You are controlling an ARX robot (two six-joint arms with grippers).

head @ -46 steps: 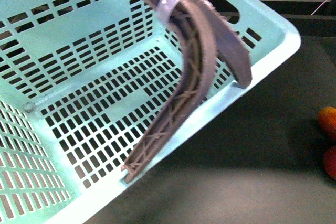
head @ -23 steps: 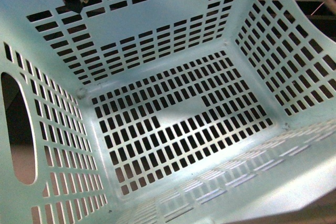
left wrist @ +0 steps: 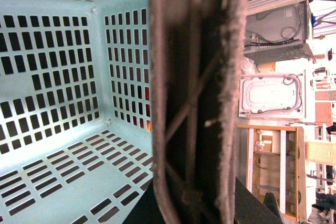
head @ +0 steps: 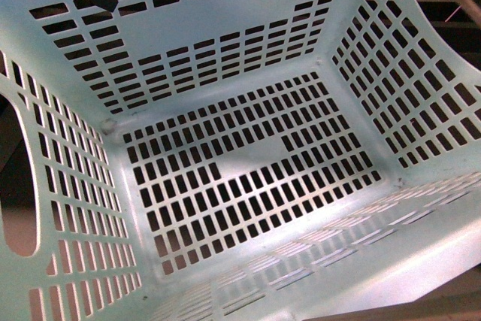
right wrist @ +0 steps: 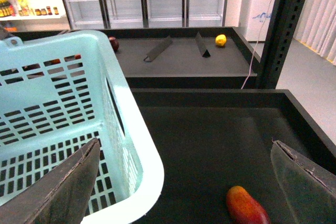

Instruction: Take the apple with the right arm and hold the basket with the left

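One basket (head: 421,261) fills the front frame and sits left in the right wrist frame beside the single right tool (right wrist: 185,141), fingers spread wide over a dark shelf (right wrist: 210,129) above one orange-red fruit (right wrist: 245,208) at the lower centre, while the left tool's (left wrist: 195,103) grip cannot be told.

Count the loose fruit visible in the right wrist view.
3: an orange-red fruit on the near tray, and a yellow fruit and a dark fruit on the far shelf. The basket may hide more.
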